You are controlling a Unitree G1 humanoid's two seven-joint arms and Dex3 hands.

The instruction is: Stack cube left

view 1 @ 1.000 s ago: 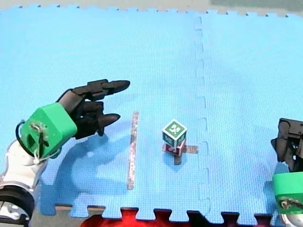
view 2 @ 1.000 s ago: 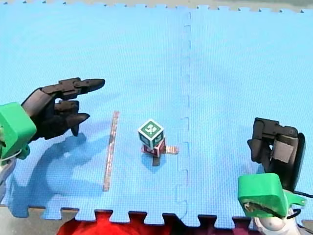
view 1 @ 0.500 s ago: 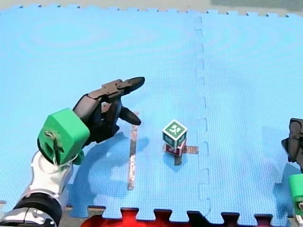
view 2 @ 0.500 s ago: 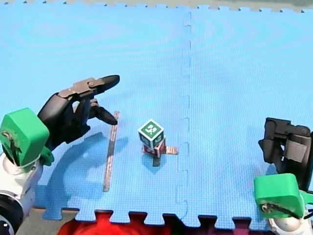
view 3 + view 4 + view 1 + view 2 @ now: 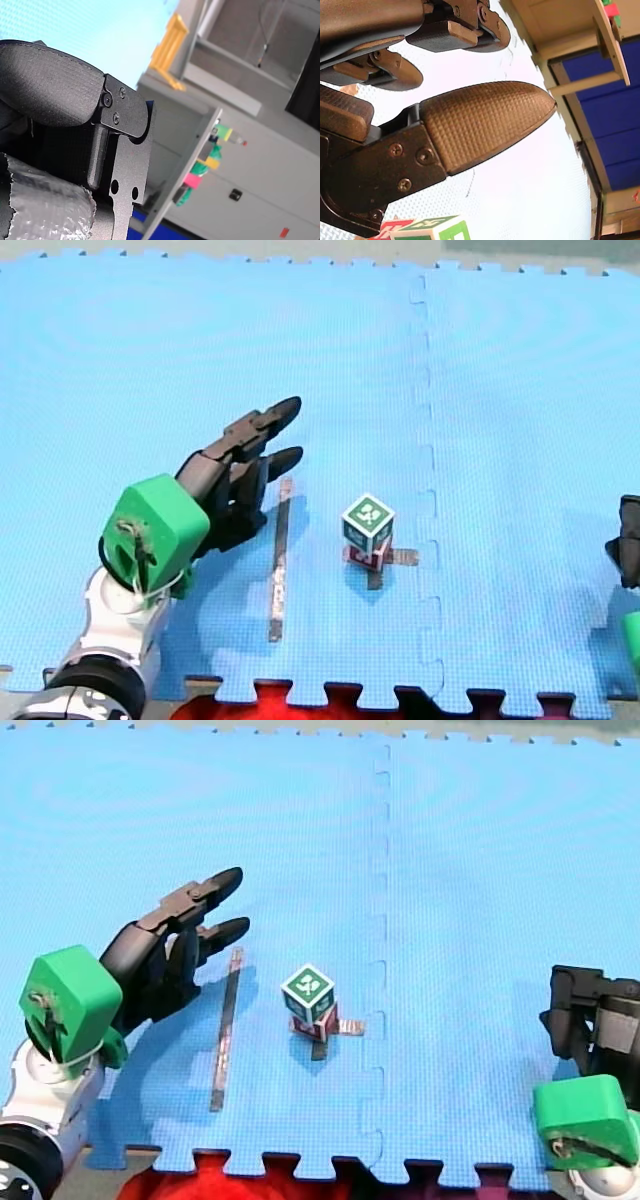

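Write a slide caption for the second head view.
Green cube sits on red cube on blue mat; left hand nearby, right hand at the edge.

Blue foam mat (image 5: 500,390) — tape strip (image 5: 279,560), cube stack (image 5: 368,532).

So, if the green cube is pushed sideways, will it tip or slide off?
Probably it slides off: the green cube only rests on the red cube, nothing holds it. Compared with the open left hand to its left, it looks small, so likely light. Flat faces should keep it from rolling. The right hand is far right.
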